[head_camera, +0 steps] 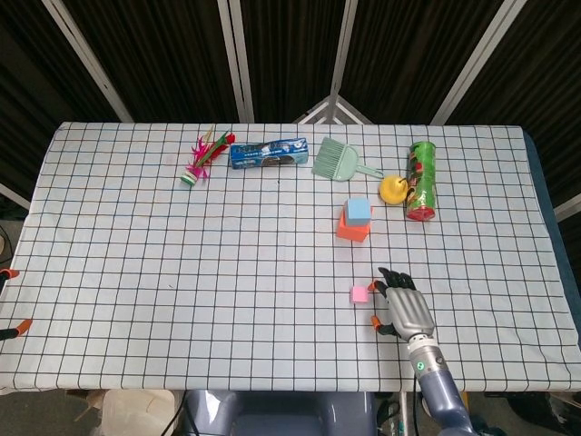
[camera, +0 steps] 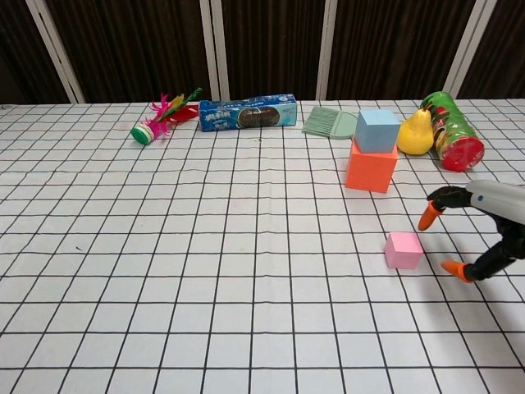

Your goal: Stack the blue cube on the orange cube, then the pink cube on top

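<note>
The blue cube (head_camera: pixel 359 211) (camera: pixel 377 130) sits on top of the orange cube (head_camera: pixel 349 228) (camera: pixel 371 167) right of the table's middle. The small pink cube (head_camera: pixel 359 293) (camera: pixel 404 249) lies alone on the cloth, nearer the front edge. My right hand (head_camera: pixel 402 309) (camera: pixel 484 226) hovers just right of the pink cube, fingers apart and curved toward it, holding nothing and a small gap away from it. My left hand appears only at the far left edge of the head view.
Behind the stack lie a yellow pear (head_camera: pixel 392 189) (camera: pixel 416 133), a green chip can (head_camera: pixel 420 180) (camera: pixel 450 132) on its side, a green brush (head_camera: pixel 336 160), a blue cookie pack (head_camera: pixel 269 153) (camera: pixel 248 112) and a pink shuttlecock (head_camera: pixel 201 159).
</note>
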`<action>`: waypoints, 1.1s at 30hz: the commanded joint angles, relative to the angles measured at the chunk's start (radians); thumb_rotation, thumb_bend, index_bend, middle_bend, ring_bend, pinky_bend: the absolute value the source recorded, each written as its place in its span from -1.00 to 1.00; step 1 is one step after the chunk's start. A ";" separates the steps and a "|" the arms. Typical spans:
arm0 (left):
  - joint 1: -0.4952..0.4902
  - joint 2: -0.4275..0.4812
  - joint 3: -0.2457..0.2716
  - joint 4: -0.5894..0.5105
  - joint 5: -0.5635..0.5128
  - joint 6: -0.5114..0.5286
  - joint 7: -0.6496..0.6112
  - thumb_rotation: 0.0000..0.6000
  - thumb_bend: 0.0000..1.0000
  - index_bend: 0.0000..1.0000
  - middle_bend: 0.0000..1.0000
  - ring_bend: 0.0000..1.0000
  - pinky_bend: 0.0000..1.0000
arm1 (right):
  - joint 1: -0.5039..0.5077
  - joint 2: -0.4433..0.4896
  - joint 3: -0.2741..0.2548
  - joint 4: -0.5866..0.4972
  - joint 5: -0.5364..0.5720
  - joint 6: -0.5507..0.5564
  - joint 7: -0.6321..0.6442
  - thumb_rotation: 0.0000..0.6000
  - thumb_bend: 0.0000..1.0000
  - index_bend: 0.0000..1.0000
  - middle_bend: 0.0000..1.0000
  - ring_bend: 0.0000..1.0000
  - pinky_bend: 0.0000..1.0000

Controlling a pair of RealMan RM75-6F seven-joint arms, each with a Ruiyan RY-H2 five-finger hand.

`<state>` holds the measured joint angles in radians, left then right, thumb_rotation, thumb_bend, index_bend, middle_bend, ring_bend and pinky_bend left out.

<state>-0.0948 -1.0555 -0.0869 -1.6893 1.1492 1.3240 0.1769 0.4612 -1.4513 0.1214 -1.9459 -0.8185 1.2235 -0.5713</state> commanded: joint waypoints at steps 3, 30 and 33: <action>0.001 0.003 0.000 0.002 -0.002 -0.001 -0.007 1.00 -0.58 -0.57 -0.99 -1.00 -0.96 | 0.017 -0.023 0.011 0.025 0.026 0.006 -0.014 1.00 -0.16 -0.37 -0.85 -0.90 -1.00; -0.004 0.003 0.005 0.002 -0.006 -0.006 -0.005 1.00 -0.58 -0.57 -0.99 -1.00 -0.96 | 0.069 -0.095 0.036 0.094 0.073 -0.021 0.017 1.00 -0.16 -0.37 -0.85 -0.90 -1.00; -0.005 0.004 0.006 0.001 -0.005 -0.006 -0.004 1.00 -0.58 -0.57 -0.99 -1.00 -0.96 | 0.072 -0.103 0.030 0.108 0.082 -0.030 0.019 1.00 -0.16 -0.37 -0.85 -0.90 -1.00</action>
<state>-0.0995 -1.0520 -0.0810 -1.6885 1.1440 1.3182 0.1733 0.5315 -1.5517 0.1539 -1.8418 -0.7395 1.1965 -0.5530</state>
